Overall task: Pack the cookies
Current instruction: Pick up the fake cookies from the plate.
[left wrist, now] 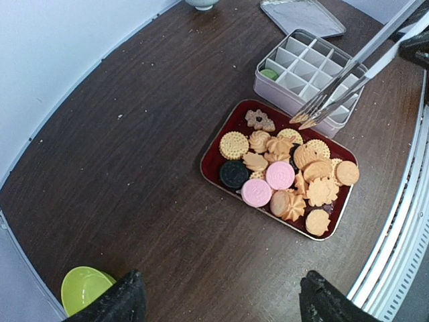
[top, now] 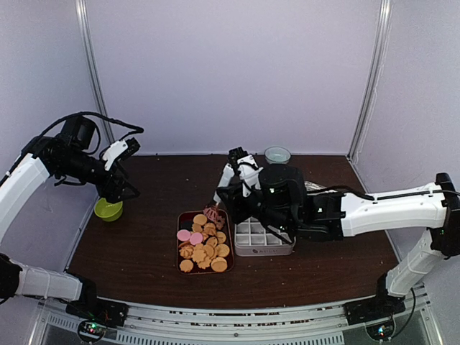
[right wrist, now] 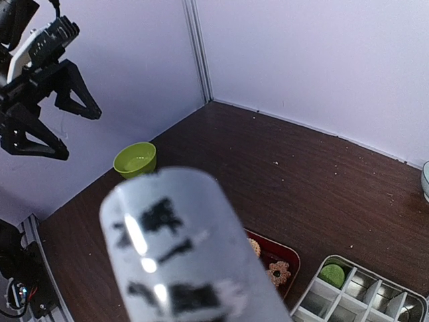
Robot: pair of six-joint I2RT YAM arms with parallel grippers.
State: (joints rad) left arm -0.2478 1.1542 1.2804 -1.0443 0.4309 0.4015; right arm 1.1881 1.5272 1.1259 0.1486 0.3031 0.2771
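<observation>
Cookies (left wrist: 281, 171), mostly golden-orange rounds, fill dark red tray (left wrist: 213, 155); right gripper (top: 236, 172) clamps metal tongs (left wrist: 348, 74) above its far end; left gripper (left wrist: 221, 295) spread open.

A green bowl (top: 108, 209) sits at the table's (top: 144, 244) left edge, a pale bowl (top: 277, 154) upper centre. Metal tongs (left wrist: 322, 106) hover, tips by a divided box (top: 251, 241) mid-frame.

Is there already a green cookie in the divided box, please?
Yes, one green cookie sits in a corner compartment of the divided box.
</observation>
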